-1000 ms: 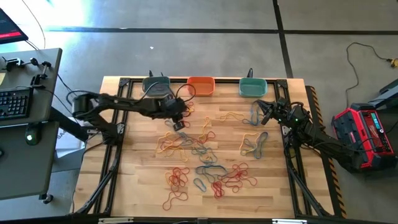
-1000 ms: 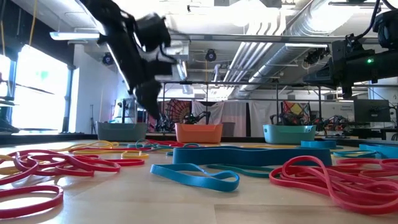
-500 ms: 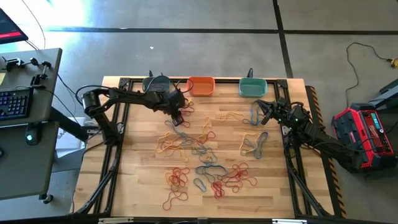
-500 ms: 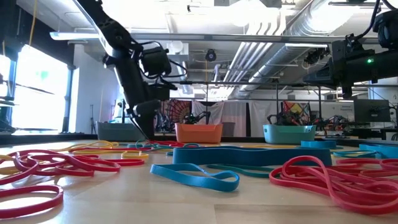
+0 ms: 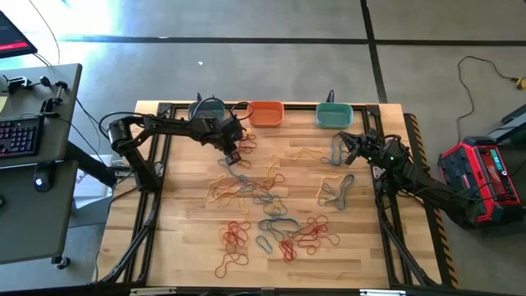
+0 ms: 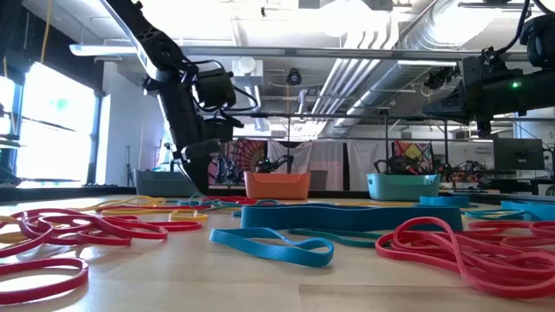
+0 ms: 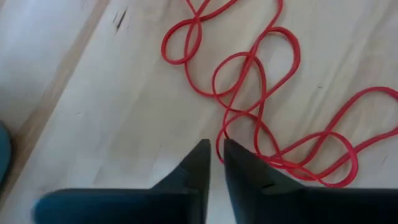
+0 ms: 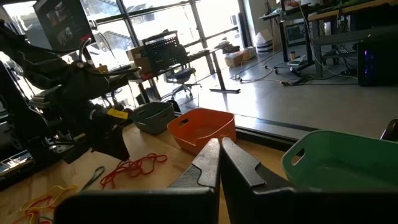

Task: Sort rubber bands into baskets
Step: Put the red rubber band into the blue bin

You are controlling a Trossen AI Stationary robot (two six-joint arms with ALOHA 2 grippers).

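My left gripper (image 5: 233, 156) points steeply down at the table in front of the grey-blue basket (image 5: 205, 111), its tips (image 6: 198, 186) at the tabletop. In its wrist view the fingers (image 7: 216, 148) stand almost together beside a tangle of red rubber bands (image 7: 255, 93) lying flat on the wood. The orange basket (image 5: 265, 113) and the teal-green basket (image 5: 334, 115) stand along the far edge. My right gripper (image 5: 345, 150) waits shut (image 8: 220, 144) and level at the table's right side, facing the baskets. My left gripper has its fingertip (image 7: 231, 149) at the near loop of the red tangle (image 7: 221, 132), coming from above. The band runs out of sight behind that fingertip. The narrow gap between the fingers shows part of the red loop. Whether the fingers touch or hold the band, I cannot tell.
Loose yellow, blue and red bands (image 5: 263, 197) lie scattered over the table's middle and near part, with more (image 5: 333, 189) at the right. Black frame rails (image 5: 152, 197) run along the table's sides. A desk with a keyboard (image 5: 20, 136) stands to the left.
My left gripper has come down to the tabletop by the red bands and gone a little toward the far edge, tipping steeper. Most of this happened in the first half second; since then it has barely moved.
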